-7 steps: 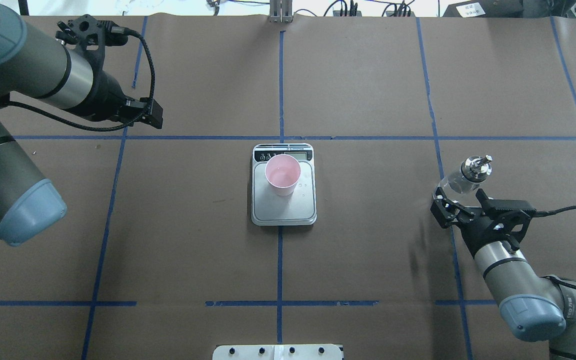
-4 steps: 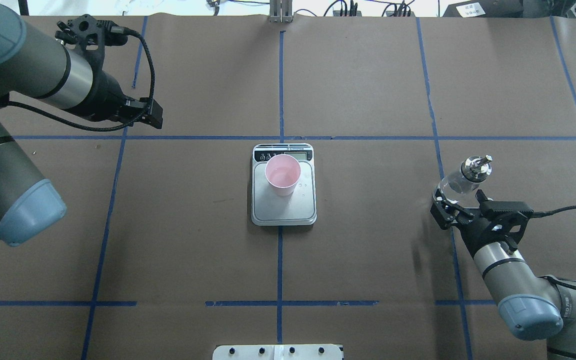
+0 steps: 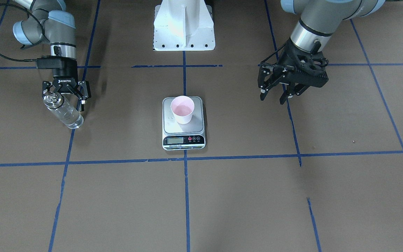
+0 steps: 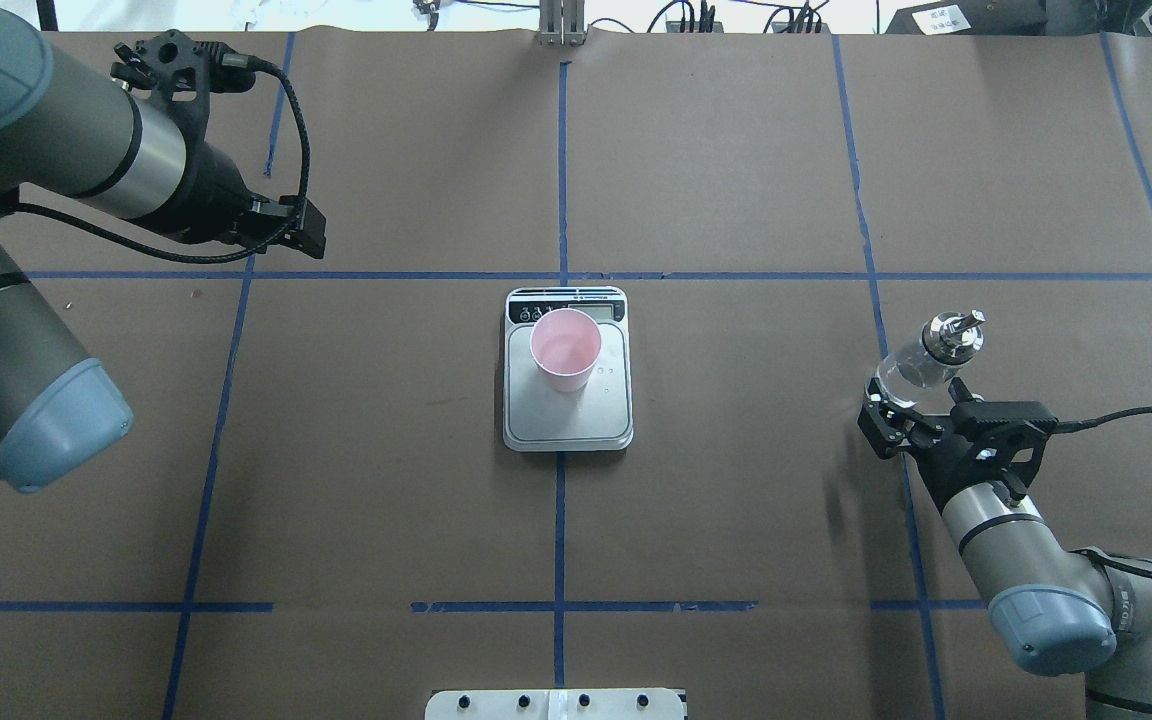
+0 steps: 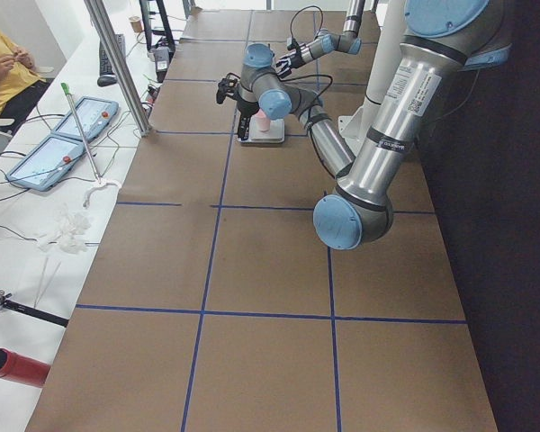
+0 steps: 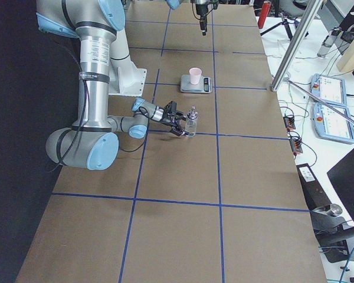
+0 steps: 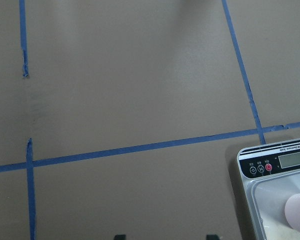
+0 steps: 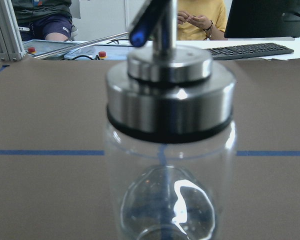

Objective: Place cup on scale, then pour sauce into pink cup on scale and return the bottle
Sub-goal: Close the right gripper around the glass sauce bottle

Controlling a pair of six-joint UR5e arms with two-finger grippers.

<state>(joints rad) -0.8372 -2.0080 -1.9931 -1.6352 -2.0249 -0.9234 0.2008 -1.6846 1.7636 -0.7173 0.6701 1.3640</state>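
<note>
Pale pink tapered cup (image 3: 182, 109) on flat silver-grey scale (image 3: 184, 140).
Your right gripper (image 3: 65, 101) is spread wide around the upright clear glass bottle (image 4: 921, 362), gripping nothing; left gripper (image 3: 273, 99) spread, empty.

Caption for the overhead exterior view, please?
Pink cup on the scale at centre; right hand open at the upright bottle on the table; left hand off to the side.

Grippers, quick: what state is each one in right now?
Left gripper: open, empty.
Right gripper: open, gripping nothing; the bottle stands on the table right at its fingers.
</note>
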